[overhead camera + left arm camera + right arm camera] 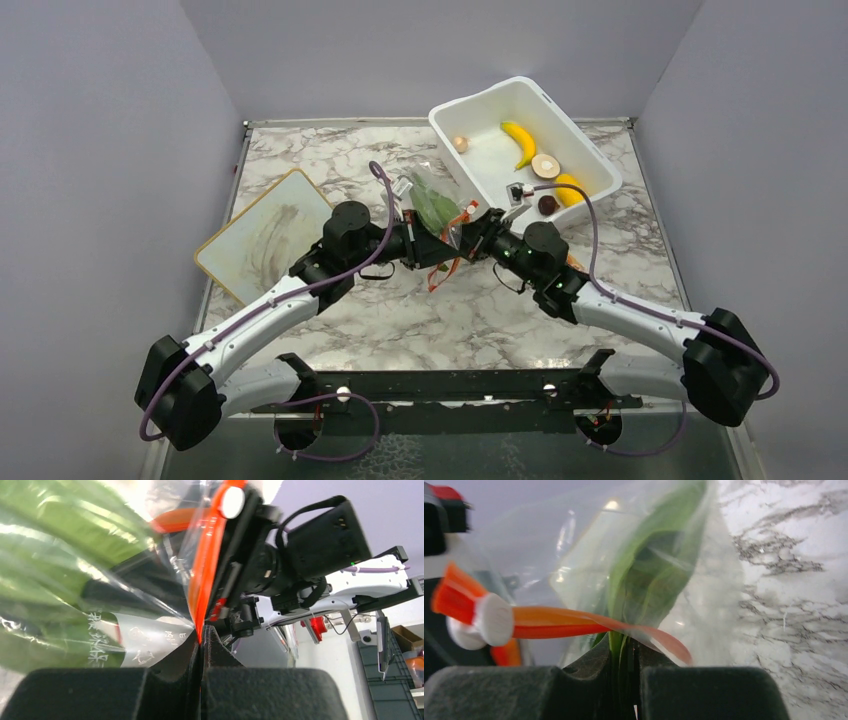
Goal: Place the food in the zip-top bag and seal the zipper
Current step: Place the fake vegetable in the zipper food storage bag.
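The clear zip-top bag (432,200) hangs between my two grippers above the table's middle, with the dark-green leafy vegetable (436,210) inside it. My left gripper (428,246) is shut on the red-orange zipper (206,575) at the mouth edge (201,637); the white slider (232,502) sits further up the strip. My right gripper (470,226) is shut on the vegetable's green stem (624,645) at the bag's mouth (629,647), with the zipper (574,622) crossing in front. The banana (520,143), the yellow oval fruit (568,190) and the beige-brown pieces (546,165) lie in the tub.
The white rectangular tub (600,170) stands at the back right, close behind my right gripper. A pale cutting board (265,235) lies at the left, beside my left arm. A small orange thing (574,262) peeks out by my right forearm. Grey walls enclose the marble table (480,310).
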### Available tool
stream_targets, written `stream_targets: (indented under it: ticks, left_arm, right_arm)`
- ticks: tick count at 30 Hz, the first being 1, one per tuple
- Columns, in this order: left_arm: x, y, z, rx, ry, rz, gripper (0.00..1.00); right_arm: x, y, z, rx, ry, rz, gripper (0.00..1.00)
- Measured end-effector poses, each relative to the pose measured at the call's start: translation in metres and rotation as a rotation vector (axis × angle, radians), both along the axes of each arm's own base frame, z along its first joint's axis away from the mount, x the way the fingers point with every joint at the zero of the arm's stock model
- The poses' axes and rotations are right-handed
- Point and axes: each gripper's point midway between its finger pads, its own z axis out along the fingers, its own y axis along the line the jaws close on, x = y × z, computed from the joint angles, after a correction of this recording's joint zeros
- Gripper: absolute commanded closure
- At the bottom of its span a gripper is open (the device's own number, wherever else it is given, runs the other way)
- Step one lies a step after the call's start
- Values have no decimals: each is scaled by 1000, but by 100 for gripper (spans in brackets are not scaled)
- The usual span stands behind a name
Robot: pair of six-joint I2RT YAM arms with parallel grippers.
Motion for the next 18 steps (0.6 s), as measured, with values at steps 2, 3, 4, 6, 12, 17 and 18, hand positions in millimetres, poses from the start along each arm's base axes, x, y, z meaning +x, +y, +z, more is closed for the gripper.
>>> stream_targets:
  ticks: [2, 3, 4, 6, 12, 17, 18]
  left_arm:
    - [0, 0, -4, 2, 9, 6, 100]
    - [1, 1, -5, 3, 14, 9, 100]
    - [1, 1, -6, 3, 19, 12, 100]
    - [3, 1, -6, 4, 27, 23, 100]
    - [4, 0, 0, -35, 93, 47, 100]
    - [6, -3, 15, -104, 144, 59, 100]
    - [8, -3, 16, -111, 150, 67, 100]
  right_arm:
    - [-2, -4, 14, 34, -40, -8, 99]
    - [-3, -6, 22, 53, -69, -12, 99]
    - [-5, -9, 28, 66, -96, -14, 99]
    - [-8, -13, 37, 84, -142, -21, 99]
    - [-12, -16, 30, 72, -201, -18, 99]
    - [-5, -3, 5, 21, -149, -3, 94]
    - [-3, 2, 0, 9, -130, 2, 93]
